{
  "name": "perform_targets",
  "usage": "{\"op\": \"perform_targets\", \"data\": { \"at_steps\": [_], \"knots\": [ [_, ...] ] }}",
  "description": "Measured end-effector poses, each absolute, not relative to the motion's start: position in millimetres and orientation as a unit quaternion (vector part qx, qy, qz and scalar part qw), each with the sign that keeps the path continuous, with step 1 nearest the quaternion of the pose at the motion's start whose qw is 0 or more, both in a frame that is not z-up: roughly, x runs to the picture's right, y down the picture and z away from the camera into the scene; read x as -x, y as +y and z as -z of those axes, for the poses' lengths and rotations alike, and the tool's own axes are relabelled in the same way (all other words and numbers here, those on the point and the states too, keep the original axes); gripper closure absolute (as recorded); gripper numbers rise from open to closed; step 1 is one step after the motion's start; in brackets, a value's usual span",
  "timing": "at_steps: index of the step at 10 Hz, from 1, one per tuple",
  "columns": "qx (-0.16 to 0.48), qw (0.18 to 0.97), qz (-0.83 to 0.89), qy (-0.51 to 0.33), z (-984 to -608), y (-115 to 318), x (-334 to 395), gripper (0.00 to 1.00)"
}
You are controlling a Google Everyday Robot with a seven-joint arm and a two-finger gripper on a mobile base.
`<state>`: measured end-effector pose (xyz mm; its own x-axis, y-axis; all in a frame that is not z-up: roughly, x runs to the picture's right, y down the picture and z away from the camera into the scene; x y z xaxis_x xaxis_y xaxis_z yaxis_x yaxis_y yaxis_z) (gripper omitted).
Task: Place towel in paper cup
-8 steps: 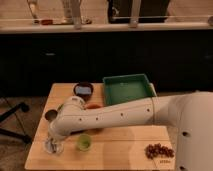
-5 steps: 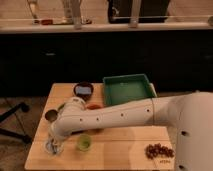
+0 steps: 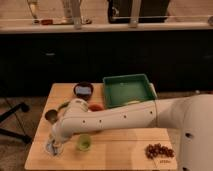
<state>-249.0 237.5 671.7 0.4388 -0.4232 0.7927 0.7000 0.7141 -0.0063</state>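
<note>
At 7 o'clock on the table (image 3: 125, 152), gripper (image 3: 56, 144) sits right over the paper cup (image 3: 53, 150), towel (image 3: 49, 146) a pale scrap at its 8 o'clock edge, in-cup or above unclear, grip state can't tell, green cup (image 3: 83, 143) at 3 o'clock.

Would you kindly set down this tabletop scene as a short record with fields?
gripper: low at the table's front-left corner, right over the paper cup
paper cup: front left, partly hidden by the gripper
towel: cannot be made out
lime-green cup: upright, just right of the paper cup
green tray: back right
dark bowl: back, left of the tray, something blue inside
table: pale wood
</note>
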Motion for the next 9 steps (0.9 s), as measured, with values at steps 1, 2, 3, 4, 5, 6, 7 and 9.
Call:
{"op": "perform_targets", "data": {
  "at_steps": [1,2,3,4,5,6,7,9],
  "knots": [
    [0.168,0.832,0.337,-0.408,-670.8,236.6,248.1,0.37],
    [0.166,0.833,0.337,-0.407,-669.2,235.0,246.9,0.26],
    [0.164,0.833,0.337,-0.406,-668.1,233.2,246.2,0.21],
    [0.162,0.834,0.336,-0.406,-666.9,231.2,245.5,0.2],
    [0.161,0.835,0.335,-0.406,-666.7,230.5,245.4,0.2],
    [0.159,0.834,0.336,-0.407,-666.6,228.8,245.7,0.2],
    [0.158,0.833,0.338,-0.409,-666.7,227.5,246.7,0.2],
    [0.155,0.833,0.339,-0.408,-666.7,223.8,246.7,0.2]
  ]
}}
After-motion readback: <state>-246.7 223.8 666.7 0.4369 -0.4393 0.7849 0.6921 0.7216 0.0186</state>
